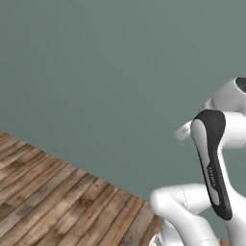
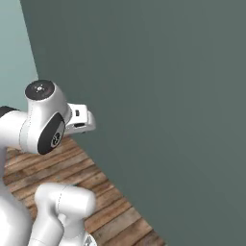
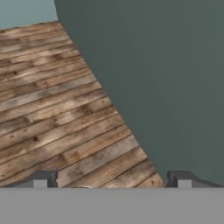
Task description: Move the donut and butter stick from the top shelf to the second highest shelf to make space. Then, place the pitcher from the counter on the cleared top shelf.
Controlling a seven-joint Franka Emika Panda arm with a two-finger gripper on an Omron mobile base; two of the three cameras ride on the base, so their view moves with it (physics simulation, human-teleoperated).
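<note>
The hand [image 3: 112, 183] is spread wide with nothing between its two dark fingertips [image 3: 41, 179], which poke up at about seven and five o'clock in the hand view. Ahead of them lies a wooden plank floor [image 3: 52, 105], running off toward eleven o'clock, and a plain grey-green wall [image 3: 166, 78] rising from four o'clock up to twelve. From behind, the white arm [image 1: 211, 158] is folded up close to that same wall, its dark-padded link at three o'clock in the left base view. I can't tell from here where the donut, butter stick or pitcher are.
</note>
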